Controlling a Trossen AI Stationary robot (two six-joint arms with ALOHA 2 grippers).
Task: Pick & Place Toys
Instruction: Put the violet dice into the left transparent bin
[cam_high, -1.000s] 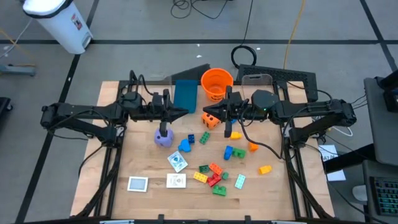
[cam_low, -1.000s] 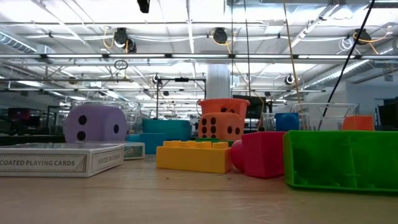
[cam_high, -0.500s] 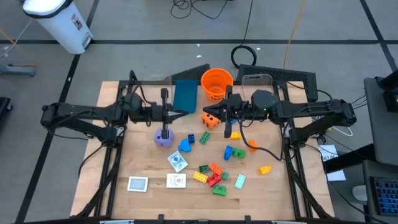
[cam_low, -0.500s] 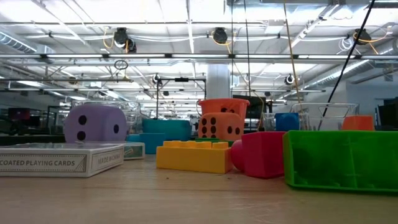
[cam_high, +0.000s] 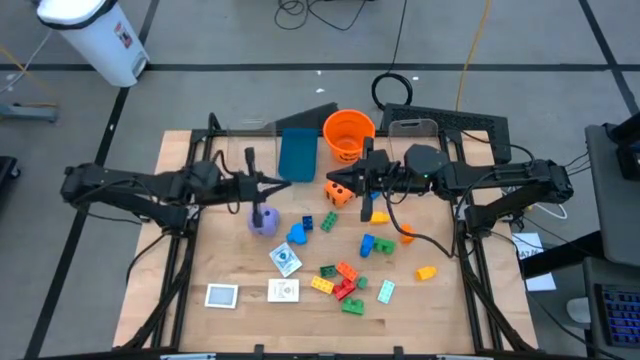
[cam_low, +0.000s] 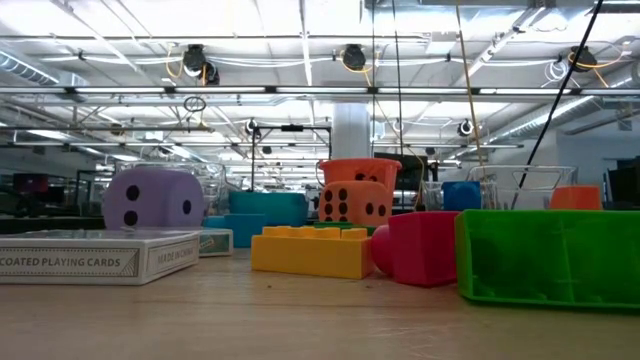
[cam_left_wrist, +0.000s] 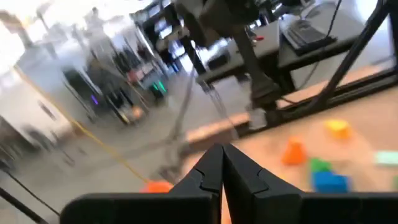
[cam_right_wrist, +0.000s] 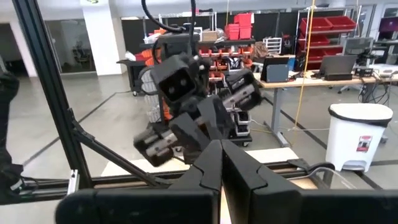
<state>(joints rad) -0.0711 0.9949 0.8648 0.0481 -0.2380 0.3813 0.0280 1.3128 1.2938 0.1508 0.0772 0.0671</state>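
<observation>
The wooden table (cam_high: 200, 260) fills the middle of the high view, toys scattered over its lower centre. The left arm reaches in from the left, the right arm from the right. The purple die (cam_high: 262, 220) sits left of centre, directly below the left gripper (cam_high: 272, 183), which looks the nearer one to take it. The orange die (cam_high: 339, 192) lies just beside the right gripper (cam_high: 338, 180). Both pincers are pressed fully together, holding nothing, so they'd need to spread first
</observation>
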